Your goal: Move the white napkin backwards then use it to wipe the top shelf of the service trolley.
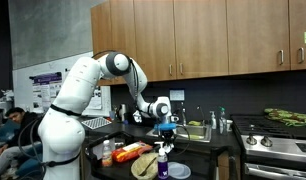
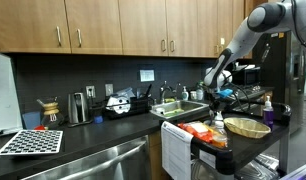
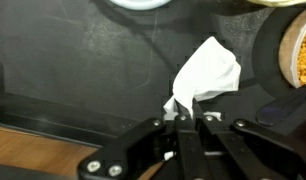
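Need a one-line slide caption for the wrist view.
Wrist view: pincer shut on the lower edge of the napkin, dark shelf beneath.

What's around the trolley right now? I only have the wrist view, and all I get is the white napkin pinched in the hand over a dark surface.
Observer: That dark surface is the top shelf. In an exterior view, a pump bottle stands upright on it.
Operator: Anything else on there that I can't see?
Observer: Yes, orange and red packets lie on the shelf.
Operator: And off the shelf?
Observer: A white towel hangs down the trolley's side, facing an exterior camera.
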Robot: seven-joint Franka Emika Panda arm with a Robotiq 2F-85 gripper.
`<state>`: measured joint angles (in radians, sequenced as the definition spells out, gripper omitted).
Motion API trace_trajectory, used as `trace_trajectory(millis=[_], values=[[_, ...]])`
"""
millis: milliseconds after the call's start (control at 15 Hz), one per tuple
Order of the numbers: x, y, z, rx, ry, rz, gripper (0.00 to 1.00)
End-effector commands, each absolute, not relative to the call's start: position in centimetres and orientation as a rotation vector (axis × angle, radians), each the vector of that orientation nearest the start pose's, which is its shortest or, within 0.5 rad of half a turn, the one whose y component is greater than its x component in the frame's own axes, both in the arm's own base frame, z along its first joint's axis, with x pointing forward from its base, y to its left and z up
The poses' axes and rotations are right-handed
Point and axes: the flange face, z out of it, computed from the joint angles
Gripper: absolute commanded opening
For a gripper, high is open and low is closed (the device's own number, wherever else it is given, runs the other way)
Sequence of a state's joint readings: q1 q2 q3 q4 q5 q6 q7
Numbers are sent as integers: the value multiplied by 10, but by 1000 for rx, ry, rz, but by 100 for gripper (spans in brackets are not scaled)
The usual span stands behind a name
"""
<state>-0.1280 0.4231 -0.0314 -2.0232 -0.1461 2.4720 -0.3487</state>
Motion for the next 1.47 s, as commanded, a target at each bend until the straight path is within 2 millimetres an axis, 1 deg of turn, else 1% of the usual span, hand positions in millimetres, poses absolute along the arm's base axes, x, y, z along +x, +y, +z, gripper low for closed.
trace_trajectory(millis=[0, 67, 133, 200, 533, 800, 933, 1333, 1400], values=[[601, -82, 235, -3175, -552, 14, 1], [601, -78, 234, -3169, -560, 16, 30], [600, -77, 234, -3172, -559, 17, 32], [600, -76, 234, -3173, -557, 19, 36], [602, -83, 241, -3187, -531, -2, 68], [608, -94, 248, -3204, -500, -25, 96], [608, -97, 250, -3207, -492, -30, 100], [605, -96, 240, -3201, -478, -1, 100], [604, -95, 239, -3200, -477, 3, 99]])
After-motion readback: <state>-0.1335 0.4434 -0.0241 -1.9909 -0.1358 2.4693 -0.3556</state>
